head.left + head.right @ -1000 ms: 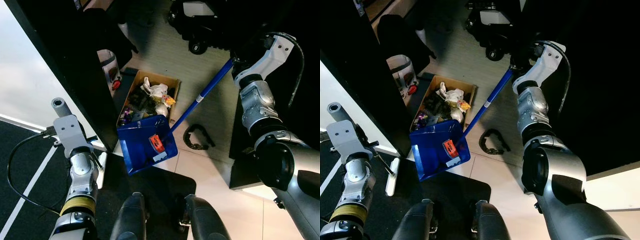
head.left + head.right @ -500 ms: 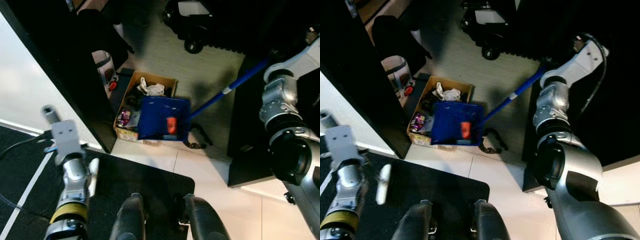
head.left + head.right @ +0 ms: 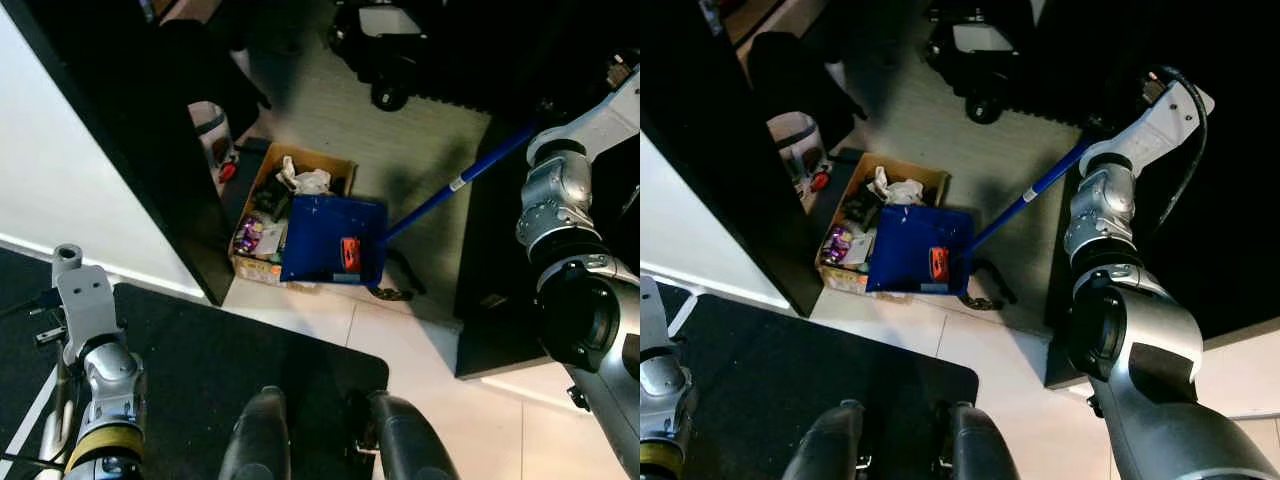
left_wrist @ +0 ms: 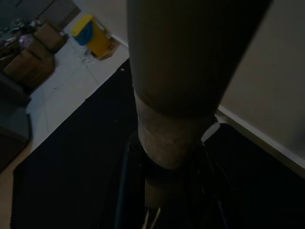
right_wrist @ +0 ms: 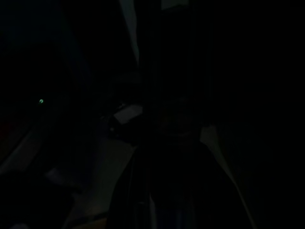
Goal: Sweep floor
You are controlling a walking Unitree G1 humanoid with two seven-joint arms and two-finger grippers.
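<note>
While we're looking down through the left eye, we're seeing the blue dustpan [image 3: 333, 240] tipped over the cardboard box [image 3: 262, 215] of rubbish, an orange label stuck on it. So we're guessing the sweeping itself is mostly behind us and we're at the dumping stage. A dark curved thing [image 3: 397, 282] is lying on the floor just beside the pan, so maybe there's more to collect.

Over in the right eye, the long blue handle [image 3: 1025, 204] is running up to our right arm [image 3: 1102, 208]; its hand is lost in shadow there, so we can't tell its grip.

Our left wrist camera is showing a pale pole [image 4: 177, 95] running between the fingers [image 4: 125, 176] of the left hand, which seem to be clasping it over a black mat [image 4: 71, 157].

Our right wrist camera is giving us near blackness, nothing usable.
</note>
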